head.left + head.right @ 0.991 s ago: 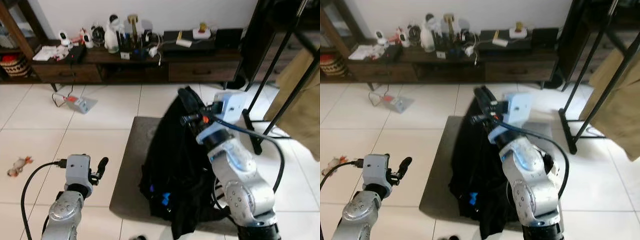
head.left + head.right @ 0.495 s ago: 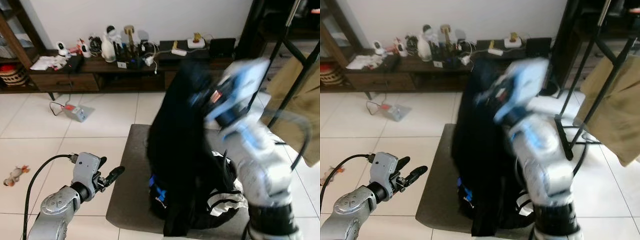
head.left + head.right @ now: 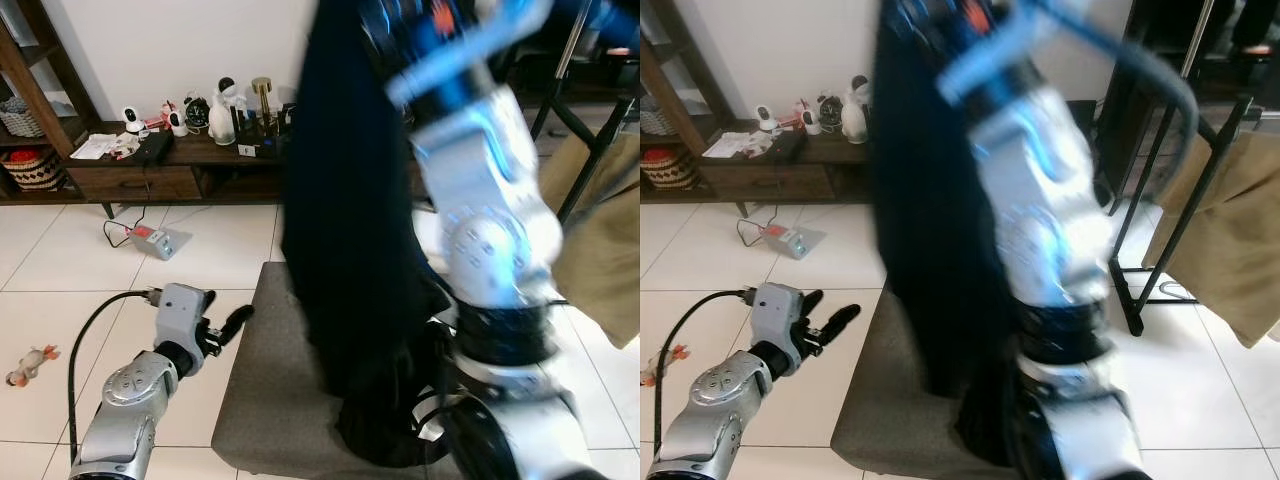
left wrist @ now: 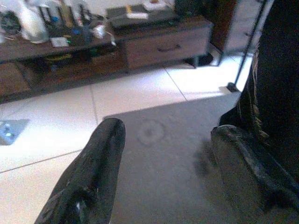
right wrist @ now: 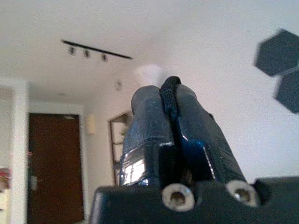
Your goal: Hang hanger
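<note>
1. Head views: my right arm [image 3: 480, 190] is raised high and blurred, and a dark garment [image 3: 345, 220] hangs down beside it, its lower end reaching a dark heap on the grey mat [image 3: 265, 400]. My right tool is up at the frame's top edge, too blurred to make out here. My left tool [image 3: 232, 322] is held low over the tiled floor [image 3: 60, 290], just beside the mat's edge and short of the hanging garment, its fingers parted and holding nothing. Beyond it stands a low wooden cabinet [image 3: 130, 180] with small items on its worktop. A black rack [image 3: 1170, 230] with tan cloth [image 3: 1230, 250] draped on it stands beyond my right arm.

2. Left wrist view: the left tool's two black fingers [image 4: 93, 172] stand wide apart, released. Between them lies the grey mat, and the dark garment [image 4: 275, 93] hangs close to one finger. The cabinet lies farther ahead.

3. Right wrist view: my right tool [image 5: 174, 114] points up towards the ceiling [image 5: 70, 28], its fingers clenched on a thin black piece [image 5: 169, 93] wedged between them; I take it for the dark garment's cloth, though I cannot tell for sure. A brown door [image 5: 53, 163] shows to the left of the tool.
</note>
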Controlling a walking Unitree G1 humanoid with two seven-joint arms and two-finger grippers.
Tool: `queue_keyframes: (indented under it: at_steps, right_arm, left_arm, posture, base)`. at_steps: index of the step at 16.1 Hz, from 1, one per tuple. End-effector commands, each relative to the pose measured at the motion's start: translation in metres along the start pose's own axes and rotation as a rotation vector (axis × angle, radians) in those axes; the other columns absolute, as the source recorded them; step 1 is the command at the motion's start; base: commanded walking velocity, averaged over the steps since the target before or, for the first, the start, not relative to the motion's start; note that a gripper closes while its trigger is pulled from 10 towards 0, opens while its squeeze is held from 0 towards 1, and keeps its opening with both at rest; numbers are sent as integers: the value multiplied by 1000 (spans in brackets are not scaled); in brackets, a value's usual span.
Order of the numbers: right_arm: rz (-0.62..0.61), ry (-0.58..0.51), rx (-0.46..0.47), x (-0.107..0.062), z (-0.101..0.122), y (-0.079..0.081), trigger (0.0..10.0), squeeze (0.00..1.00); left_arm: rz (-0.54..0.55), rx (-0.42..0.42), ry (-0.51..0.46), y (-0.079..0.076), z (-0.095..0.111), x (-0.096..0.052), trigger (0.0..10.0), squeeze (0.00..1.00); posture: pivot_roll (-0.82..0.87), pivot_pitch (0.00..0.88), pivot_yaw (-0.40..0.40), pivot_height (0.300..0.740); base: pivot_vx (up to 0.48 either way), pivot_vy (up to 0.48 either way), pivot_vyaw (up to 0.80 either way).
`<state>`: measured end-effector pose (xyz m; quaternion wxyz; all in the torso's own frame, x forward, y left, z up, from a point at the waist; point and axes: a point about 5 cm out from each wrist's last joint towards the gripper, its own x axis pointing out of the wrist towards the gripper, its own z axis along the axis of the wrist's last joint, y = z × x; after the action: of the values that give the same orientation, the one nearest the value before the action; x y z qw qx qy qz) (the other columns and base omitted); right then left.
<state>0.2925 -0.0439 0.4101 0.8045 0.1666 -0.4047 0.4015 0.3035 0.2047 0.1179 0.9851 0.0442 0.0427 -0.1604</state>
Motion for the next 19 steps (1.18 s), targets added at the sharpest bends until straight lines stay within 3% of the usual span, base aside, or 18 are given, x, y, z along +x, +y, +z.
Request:
queue_keyframes:
  at_steps: [1,2,4,5,6,8,9,11,12,13,16,18,19]
  right_arm:
    - [24,-39,4,4,6,3,10000,0]
    - [1,-40,38,3,3,0,10000,0]
    - [-145,50,-37,-13,-9,-26,10000,0]
    - [-317,184,-157,-40,-25,-60,10000,0]
    - [-474,307,-212,-74,-38,-87,10000,0]
    - [-604,466,-304,-123,-49,-110,10000,0]
    - [-656,508,-323,-138,-52,-117,10000,0]
    - [-890,666,-457,-196,-57,-143,10000,0]
    - [-977,682,-493,-211,-53,-152,10000,0]
    - [-1000,650,-498,-211,-49,-154,10000,0]
    - [-980,396,-584,-173,-14,-160,10000,0]
    - [-1000,293,-699,-153,22,-176,10000,0]
    - [-1047,215,-784,-144,51,-186,10000,0]
  left_arm:
    - [41,-3,5,6,-2,-4,10000,0]
    - [48,-7,1,5,-3,-4,10000,0]
    - [47,-12,6,3,-4,-5,10000,0]
    - [38,-14,14,0,-7,-5,10000,0]
    - [32,-14,17,-1,-9,-5,10000,0]
    - [32,-13,17,0,-8,-6,10000,0]
    - [32,-13,21,0,-8,-7,10000,0]
    - [23,-11,36,-2,-12,-11,10000,0]
    - [22,-12,37,-2,-11,-11,10000,0]
    - [24,-12,36,-2,-11,-12,10000,0]
    - [41,-7,31,2,-9,-11,10000,0]
    - [48,-8,26,2,-7,-10,10000,0]
    - [52,-10,28,3,-8,-10,10000,0]
  posture:
    - [19,45,23,740]
    - [16,52,23,740]
    - [12,62,24,740]
    - [7,72,28,740]
    - [8,77,30,740]
    - [9,93,38,740]
    - [9,95,40,740]
    - [20,101,51,740]
    - [29,106,55,740]
    - [33,105,56,740]
    - [26,106,64,740]
    - [17,100,64,740]
    - [7,98,61,740]
  base:
    - [0,0,0]
    - [0,0,0]
    - [0,0,0]
    - [0,0,0]
    - [0,0,0]
    - [0,0,0]
    - [0,0,0]
    - [0,0,0]
    - [0,0,0]
    - [0,0,0]
    - [0,0,0]
    - [0,0,0]
    - [0,0,0]
